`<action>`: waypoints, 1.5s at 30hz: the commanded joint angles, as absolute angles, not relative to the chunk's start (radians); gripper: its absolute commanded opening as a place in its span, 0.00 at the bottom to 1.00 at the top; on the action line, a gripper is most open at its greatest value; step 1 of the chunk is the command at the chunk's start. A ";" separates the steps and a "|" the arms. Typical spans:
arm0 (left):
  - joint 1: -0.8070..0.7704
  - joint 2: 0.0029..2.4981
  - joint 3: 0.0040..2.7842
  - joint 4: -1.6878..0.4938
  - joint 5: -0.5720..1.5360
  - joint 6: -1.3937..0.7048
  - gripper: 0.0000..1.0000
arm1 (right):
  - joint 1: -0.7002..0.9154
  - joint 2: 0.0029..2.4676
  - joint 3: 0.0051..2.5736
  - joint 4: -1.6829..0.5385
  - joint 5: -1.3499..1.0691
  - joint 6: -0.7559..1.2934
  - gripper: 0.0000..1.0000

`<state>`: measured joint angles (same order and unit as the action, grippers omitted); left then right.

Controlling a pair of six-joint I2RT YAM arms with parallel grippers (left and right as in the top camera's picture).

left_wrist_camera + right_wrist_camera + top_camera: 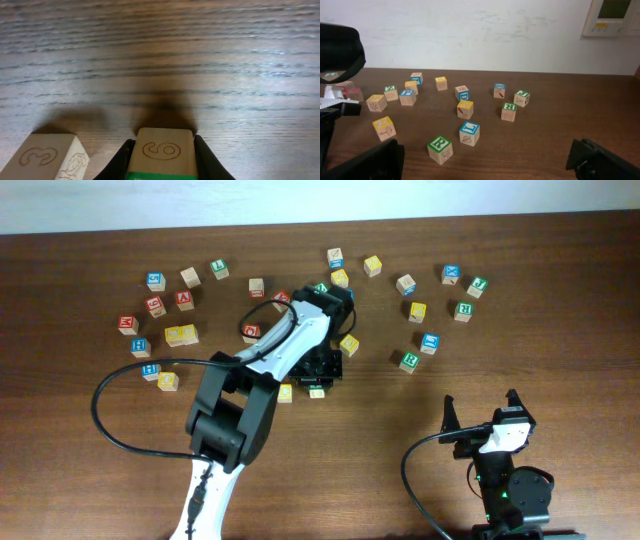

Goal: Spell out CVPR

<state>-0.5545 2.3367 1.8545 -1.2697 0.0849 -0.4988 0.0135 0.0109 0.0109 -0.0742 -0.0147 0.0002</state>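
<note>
My left gripper (164, 159) is shut on a wooden block (162, 145) with a green top face and a burnt-in 6 or 9 on its side, low over the table. In the overhead view the gripper (320, 372) is at mid table and the block (316, 392) shows at its tip. Another block with a 3 (47, 157) stands just left of it. A green R block (440, 148) lies in front of my right gripper (485, 162), which is open and empty near the front edge (480, 415). The R block also shows in the overhead view (409, 361).
Many letter blocks are scattered across the far half of the table, a cluster at the left (170, 305) and one at the right (440, 310). A blue-faced block (469, 133) and a yellow block (384, 127) lie near the R. A black cable (110, 415) loops left of the left arm.
</note>
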 commanded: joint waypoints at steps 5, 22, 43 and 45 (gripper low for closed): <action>-0.551 2.362 1.806 -1.301 -0.023 -0.495 0.25 | 0.006 0.004 0.006 -0.080 -0.006 0.004 0.98; -0.542 2.362 2.026 -1.392 -0.023 -0.454 0.40 | 0.006 0.004 0.006 -0.080 -0.006 0.004 0.98; -0.021 2.362 2.503 -1.558 -0.023 -0.505 0.99 | 0.006 0.004 0.006 -0.080 -0.006 0.004 0.98; 0.057 2.362 2.503 -1.580 -0.019 -0.580 0.99 | 0.006 0.004 0.006 -0.080 -0.006 0.004 0.98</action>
